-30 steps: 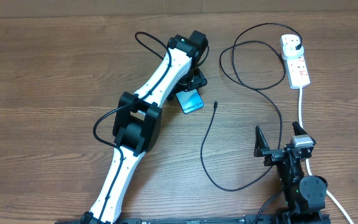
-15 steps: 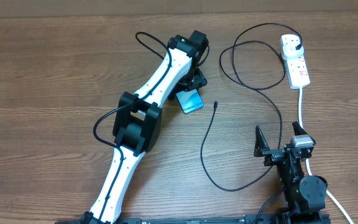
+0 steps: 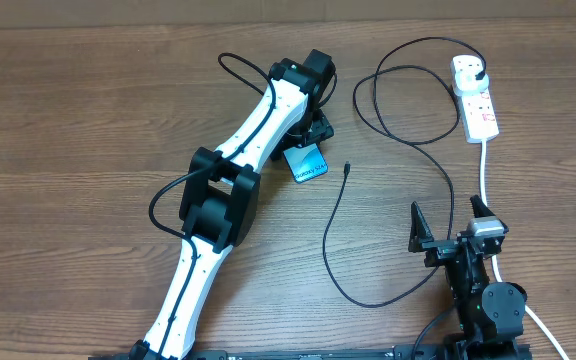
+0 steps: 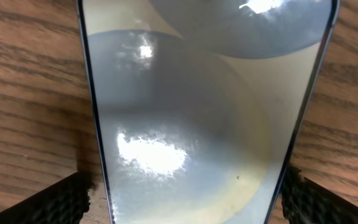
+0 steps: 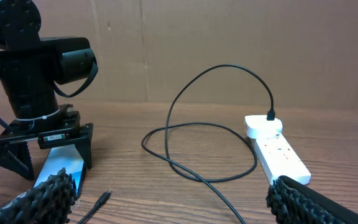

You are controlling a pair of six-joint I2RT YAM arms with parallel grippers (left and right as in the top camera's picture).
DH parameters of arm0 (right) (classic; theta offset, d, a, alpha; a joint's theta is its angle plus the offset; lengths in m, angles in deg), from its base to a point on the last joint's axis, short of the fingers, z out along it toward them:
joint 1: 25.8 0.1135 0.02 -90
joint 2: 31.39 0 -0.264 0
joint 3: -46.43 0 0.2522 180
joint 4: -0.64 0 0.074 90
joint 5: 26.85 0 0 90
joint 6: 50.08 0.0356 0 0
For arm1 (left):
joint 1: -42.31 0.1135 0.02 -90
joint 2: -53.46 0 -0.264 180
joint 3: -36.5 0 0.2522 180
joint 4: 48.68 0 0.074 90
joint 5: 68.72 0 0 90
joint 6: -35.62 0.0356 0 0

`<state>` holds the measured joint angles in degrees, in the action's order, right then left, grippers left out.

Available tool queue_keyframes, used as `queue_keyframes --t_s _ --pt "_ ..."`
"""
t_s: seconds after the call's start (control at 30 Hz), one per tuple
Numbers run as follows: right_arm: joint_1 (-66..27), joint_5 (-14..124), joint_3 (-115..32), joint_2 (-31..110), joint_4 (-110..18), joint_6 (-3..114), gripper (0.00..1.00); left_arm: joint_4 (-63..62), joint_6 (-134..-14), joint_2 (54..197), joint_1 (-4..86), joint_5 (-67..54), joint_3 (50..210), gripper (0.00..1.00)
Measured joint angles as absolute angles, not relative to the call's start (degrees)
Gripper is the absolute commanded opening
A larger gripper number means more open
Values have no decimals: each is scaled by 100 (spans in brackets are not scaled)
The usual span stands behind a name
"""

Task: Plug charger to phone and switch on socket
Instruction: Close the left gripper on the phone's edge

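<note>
Fingers apart astride the phone [image 3: 307, 164], the left gripper [image 5: 47, 155] is nearer the charger's connector tip [image 3: 347, 168] at the phone's 3 o'clock than the gaping right gripper [image 3: 448, 216] at 4 o'clock.

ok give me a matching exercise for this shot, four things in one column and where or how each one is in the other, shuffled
Things
1. slim rectangular smartphone with a teal-blue lit screen
2. small white oblong extension socket block
3. small black connector tip of the thin black charger cable
4. right gripper

Place or state
a. jaws wide open, holding nothing
b. lying loose on the wooden table, just right of the phone
c. flat between the fingers of the open left gripper
d. at the far right, with a black plug seated in its end

Pairs: 1-c, 2-d, 3-b, 4-a
</note>
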<state>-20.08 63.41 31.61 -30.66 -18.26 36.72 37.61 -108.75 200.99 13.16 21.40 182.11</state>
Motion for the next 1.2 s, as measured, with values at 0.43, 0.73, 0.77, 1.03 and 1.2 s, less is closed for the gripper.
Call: queue_keyframes --t_s 0.43,0.73,0.77,1.03,1.2 --pt "-2008 6341 3161 -3066 -1826 3670 100 3729 -10823 20099 1316 2127 18211 93" --pt "-2008 6343 3161 -3066 -1826 3672 100 3727 -10783 20099 1316 2129 18211 88" --pt "-2006 6341 3161 -3066 -1829 3670 100 3727 -10781 20099 1316 2129 18211 88" --pt "-2006 6343 3161 -3066 -1826 3670 100 3713 -10779 20099 1314 2131 18211 90" --pt "-2008 6341 3161 -3066 -1829 3670 100 3694 -10779 20099 1314 2134 18203 89"
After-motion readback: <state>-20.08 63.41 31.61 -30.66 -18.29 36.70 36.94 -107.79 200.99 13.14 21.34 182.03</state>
